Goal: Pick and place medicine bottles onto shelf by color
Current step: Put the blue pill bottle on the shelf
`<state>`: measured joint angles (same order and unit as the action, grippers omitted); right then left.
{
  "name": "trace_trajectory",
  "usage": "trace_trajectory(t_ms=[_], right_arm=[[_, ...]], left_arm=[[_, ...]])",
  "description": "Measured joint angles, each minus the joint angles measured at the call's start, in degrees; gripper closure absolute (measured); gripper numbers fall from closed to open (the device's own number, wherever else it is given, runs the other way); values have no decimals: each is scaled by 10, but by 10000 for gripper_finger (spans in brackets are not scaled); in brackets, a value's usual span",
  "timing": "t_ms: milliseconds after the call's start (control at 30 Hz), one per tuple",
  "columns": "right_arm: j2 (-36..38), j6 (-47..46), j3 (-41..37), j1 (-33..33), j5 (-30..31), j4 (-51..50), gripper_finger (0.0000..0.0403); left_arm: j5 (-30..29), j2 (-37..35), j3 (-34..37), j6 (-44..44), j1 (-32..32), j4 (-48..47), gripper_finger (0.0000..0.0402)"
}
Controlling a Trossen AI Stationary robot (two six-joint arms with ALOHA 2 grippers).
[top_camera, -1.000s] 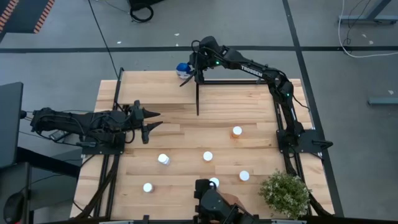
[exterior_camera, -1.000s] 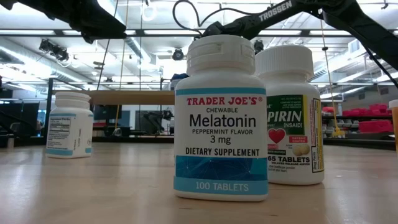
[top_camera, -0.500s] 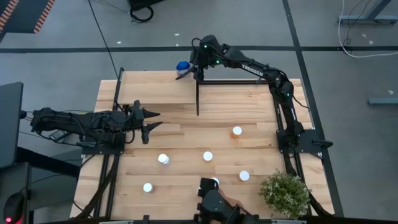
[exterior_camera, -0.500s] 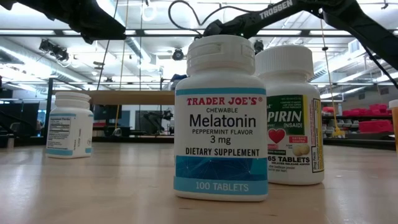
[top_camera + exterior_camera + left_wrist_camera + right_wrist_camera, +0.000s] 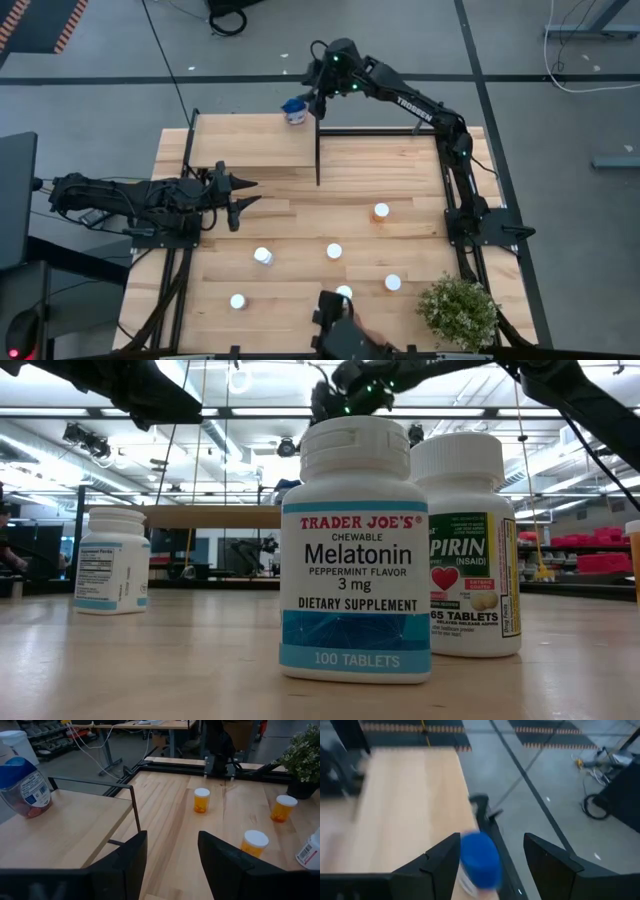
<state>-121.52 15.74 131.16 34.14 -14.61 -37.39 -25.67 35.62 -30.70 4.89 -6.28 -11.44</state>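
Note:
The blue-topped medicine bottle (image 5: 294, 108) stands on its base at the far right corner of the shelf (image 5: 250, 142), a light-wood board on a black frame; the left wrist view also shows the bottle (image 5: 24, 785). My right gripper (image 5: 311, 96) hovers open above it, and the blue cap (image 5: 480, 859) shows below, between the spread fingers, apart from both. My left gripper (image 5: 172, 865) waits open at the table's left, facing across the table, with nothing between its fingers. Several white-capped bottles stand on the table, among them an orange one (image 5: 381, 211).
White-capped bottles (image 5: 334, 251) (image 5: 262, 256) (image 5: 393, 283) (image 5: 238, 301) are scattered over the near half of the table. A green potted plant (image 5: 458, 310) stands at the near right corner. Close to the low camera stand a Melatonin bottle (image 5: 355, 550) and an aspirin bottle (image 5: 470, 545).
My right gripper has risen from beside the blue-topped bottle, rolling as it went. Its fingers keep the same gap. The bottle stays on the shelf's far corner.

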Motion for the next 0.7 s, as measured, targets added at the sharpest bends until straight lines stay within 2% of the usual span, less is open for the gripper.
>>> trace_trajectory(t_ms=[133, 367, 433, 567, 700], right_arm=[[0, -24, 6, -37, 42, 35, 177], [-2, 61, 7, -66, 131, 69, 177], [-3, 44, 7, -52, 122, 52, 177], [-3, 6, 6, -8, 67, -7, 177], [-4, -30, -13, 22, 13, -21, 177]], left_arm=[[0, 0, 0, 0, 0, 1, 219], [0, 0, 0, 0, 0, 5, 223], [0, 0, 0, 0, 0, 5, 224], [0, 0, 0, 0, 0, 5, 225], [0, 0, 0, 0, 0, 5, 224]])
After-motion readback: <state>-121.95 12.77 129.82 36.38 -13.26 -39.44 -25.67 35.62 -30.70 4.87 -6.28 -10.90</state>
